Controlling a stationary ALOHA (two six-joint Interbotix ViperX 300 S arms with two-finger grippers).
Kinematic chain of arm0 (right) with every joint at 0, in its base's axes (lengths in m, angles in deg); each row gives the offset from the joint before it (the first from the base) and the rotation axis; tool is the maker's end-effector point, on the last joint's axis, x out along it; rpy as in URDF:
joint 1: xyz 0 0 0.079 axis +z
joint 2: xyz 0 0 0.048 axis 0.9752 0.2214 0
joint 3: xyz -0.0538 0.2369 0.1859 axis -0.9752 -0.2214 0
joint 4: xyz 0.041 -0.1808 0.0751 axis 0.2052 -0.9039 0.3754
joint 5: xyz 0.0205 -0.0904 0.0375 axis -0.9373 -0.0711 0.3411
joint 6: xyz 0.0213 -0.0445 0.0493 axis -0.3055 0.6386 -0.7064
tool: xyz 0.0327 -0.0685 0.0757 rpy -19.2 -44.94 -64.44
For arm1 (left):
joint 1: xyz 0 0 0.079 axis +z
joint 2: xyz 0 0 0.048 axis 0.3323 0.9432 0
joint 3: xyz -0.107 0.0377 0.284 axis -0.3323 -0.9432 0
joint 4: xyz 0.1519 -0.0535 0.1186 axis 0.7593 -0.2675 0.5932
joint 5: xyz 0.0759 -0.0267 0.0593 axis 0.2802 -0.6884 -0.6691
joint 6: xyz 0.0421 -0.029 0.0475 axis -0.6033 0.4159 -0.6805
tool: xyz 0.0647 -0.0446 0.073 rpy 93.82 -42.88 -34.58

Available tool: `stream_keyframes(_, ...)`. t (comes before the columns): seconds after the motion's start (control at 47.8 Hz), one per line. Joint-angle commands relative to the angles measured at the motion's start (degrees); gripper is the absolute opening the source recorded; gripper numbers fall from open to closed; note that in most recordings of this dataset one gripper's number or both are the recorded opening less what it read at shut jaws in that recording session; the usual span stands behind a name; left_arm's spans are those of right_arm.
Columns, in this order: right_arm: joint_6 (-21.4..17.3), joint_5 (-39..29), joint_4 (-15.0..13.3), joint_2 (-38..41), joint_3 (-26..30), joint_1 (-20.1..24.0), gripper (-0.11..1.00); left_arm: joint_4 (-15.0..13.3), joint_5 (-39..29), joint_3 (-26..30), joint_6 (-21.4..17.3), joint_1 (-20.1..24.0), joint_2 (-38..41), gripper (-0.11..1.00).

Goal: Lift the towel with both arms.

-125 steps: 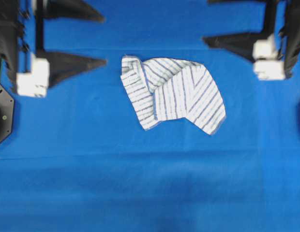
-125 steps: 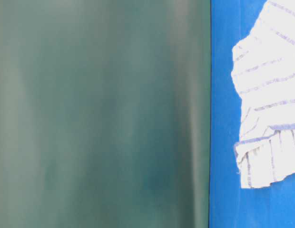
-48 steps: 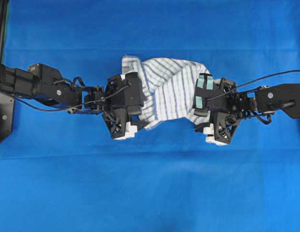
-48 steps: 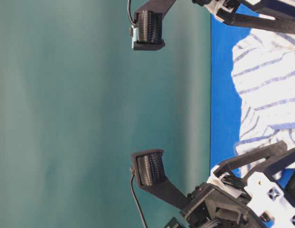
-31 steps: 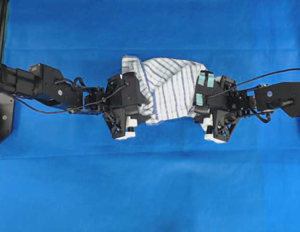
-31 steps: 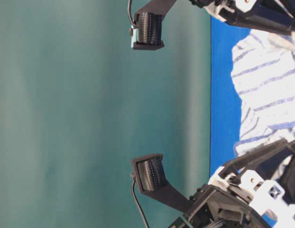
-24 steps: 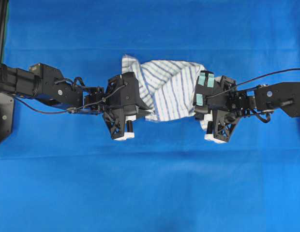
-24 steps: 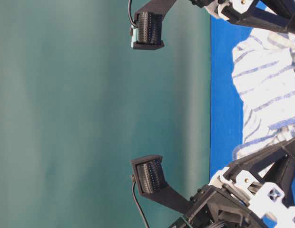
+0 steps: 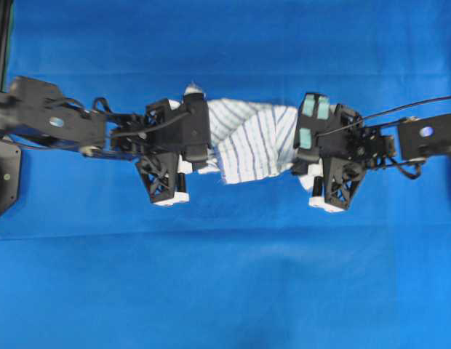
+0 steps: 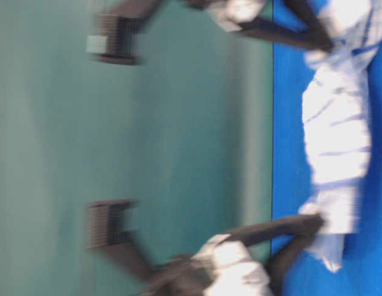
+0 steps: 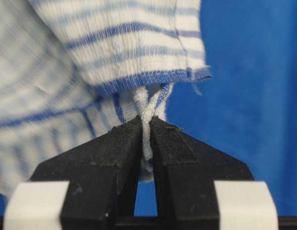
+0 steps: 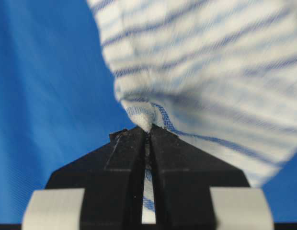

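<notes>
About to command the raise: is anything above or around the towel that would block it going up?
Nothing visible blocks it. The left gripper and right gripper are each pinched on the towel, with only the blue sheet around it.

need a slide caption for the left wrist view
Left gripper shut on a bunched fold of the striped towel above the blue sheet.

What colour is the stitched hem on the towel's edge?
Blue, on the white, thinly striped towel; clearest in the left wrist view, just above the left gripper.
</notes>
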Motion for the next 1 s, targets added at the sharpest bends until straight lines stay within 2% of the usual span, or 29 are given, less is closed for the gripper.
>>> stream_keyframes(0.0, 0.26, -2.90, -0.18, -4.66, 3.34, 0.09, 0.03, 0.09, -2.46, 2.11, 0.00, 0.09, -5.19, 0.04)
stream_keyframes(0.23, 0.88, -13.54, -0.53, -11.69, 12.22, -0.88, 0.03, 0.09, -11.34, 6.50, 0.09, 0.79, -14.06, 0.04)
stream_keyframes(0.439, 2.46, -21.45, -2.99, -15.64, 20.13, -1.05, 0.03, 0.09, -19.78, 11.60, 0.00, 1.32, -21.09, 0.04)
stream_keyframes(0.753, 4.92, -28.13, -4.48, -17.14, 31.99, -1.76, 0.03, 0.26, -27.86, 19.07, 0.00, 2.46, -26.89, 0.04)
stream_keyframes(0.983, 6.33, -29.97, -4.75, -17.23, 36.30, -2.02, 0.03, 0.35, -30.32, 23.03, -0.09, 4.39, -29.71, 0.04)
